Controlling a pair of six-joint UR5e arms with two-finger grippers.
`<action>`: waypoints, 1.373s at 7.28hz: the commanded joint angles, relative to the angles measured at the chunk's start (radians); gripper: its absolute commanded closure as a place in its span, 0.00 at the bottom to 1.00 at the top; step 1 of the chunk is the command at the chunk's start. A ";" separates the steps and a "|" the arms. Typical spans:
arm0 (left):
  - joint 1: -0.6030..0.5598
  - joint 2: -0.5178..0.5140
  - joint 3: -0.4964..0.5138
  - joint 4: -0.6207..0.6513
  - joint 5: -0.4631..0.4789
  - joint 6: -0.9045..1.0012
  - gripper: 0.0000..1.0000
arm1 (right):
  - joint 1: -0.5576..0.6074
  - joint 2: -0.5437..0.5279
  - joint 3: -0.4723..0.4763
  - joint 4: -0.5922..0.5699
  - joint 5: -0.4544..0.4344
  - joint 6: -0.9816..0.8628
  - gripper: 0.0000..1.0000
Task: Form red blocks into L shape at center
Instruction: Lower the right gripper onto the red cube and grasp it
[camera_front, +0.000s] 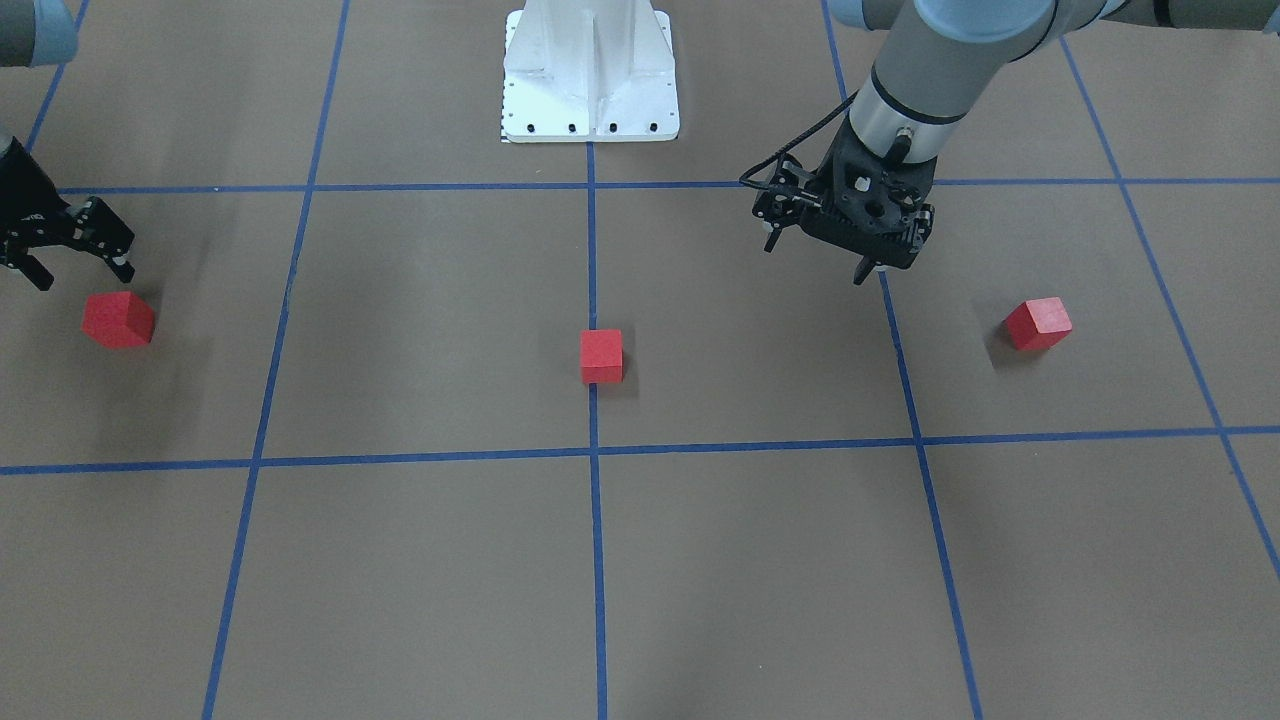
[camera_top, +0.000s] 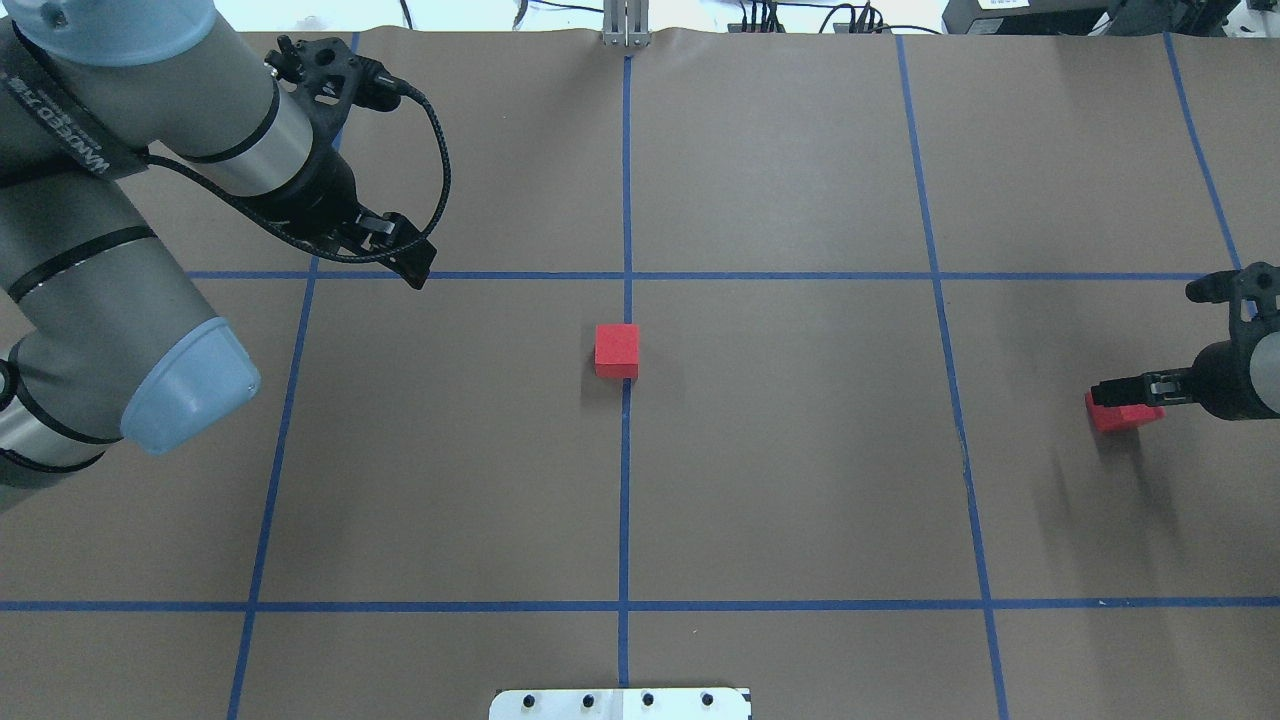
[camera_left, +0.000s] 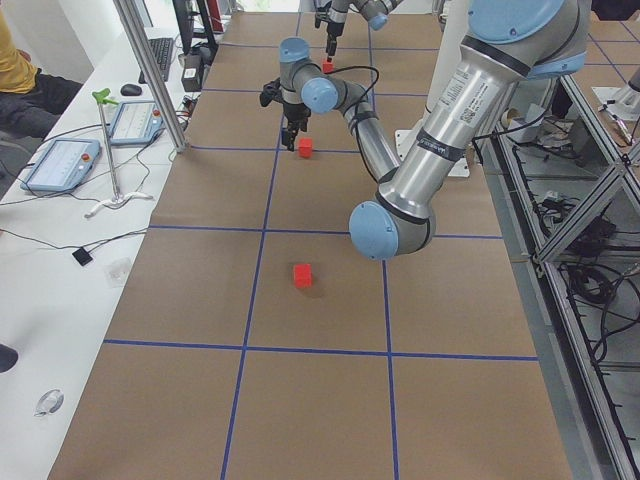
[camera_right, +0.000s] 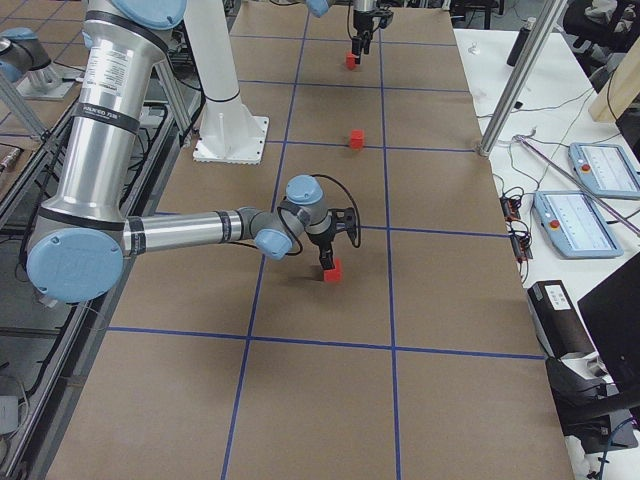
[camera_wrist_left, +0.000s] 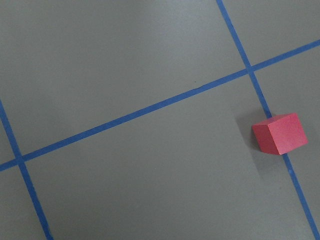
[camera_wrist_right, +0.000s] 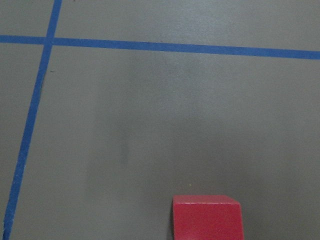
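Three red blocks lie on the brown floor. One block (camera_front: 601, 356) (camera_top: 617, 351) sits on the middle blue line in the center patch (camera_front: 500, 330); it also shows in the left wrist view (camera_wrist_left: 279, 133). A second block (camera_front: 1038, 323) lies on my left side and is hidden by my arm in the overhead view. A third (camera_front: 118, 319) (camera_top: 1120, 415) (camera_wrist_right: 207, 217) lies far on my right. My left gripper (camera_front: 820, 258) (camera_top: 405, 255) hovers open and empty between the center block and the left block. My right gripper (camera_front: 80, 270) (camera_top: 1125, 388) is open, just above and beside the third block.
The white metal base (camera_front: 590, 75) (camera_top: 620, 703) stands at the robot's side on the middle line. Blue tape lines mark a grid. An operators' bench with tablets and a metal post (camera_left: 150, 70) (camera_right: 520, 75) runs along the far edge.
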 joint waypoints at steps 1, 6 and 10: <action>0.006 0.001 0.002 0.000 0.006 -0.009 0.00 | 0.022 0.034 -0.039 -0.035 0.097 -0.037 0.00; 0.007 0.001 0.010 -0.002 0.007 -0.009 0.00 | 0.083 0.084 -0.041 -0.195 0.129 -0.189 0.00; 0.007 -0.006 0.013 -0.004 0.007 -0.008 0.00 | 0.069 0.101 -0.074 -0.238 0.096 -0.201 0.00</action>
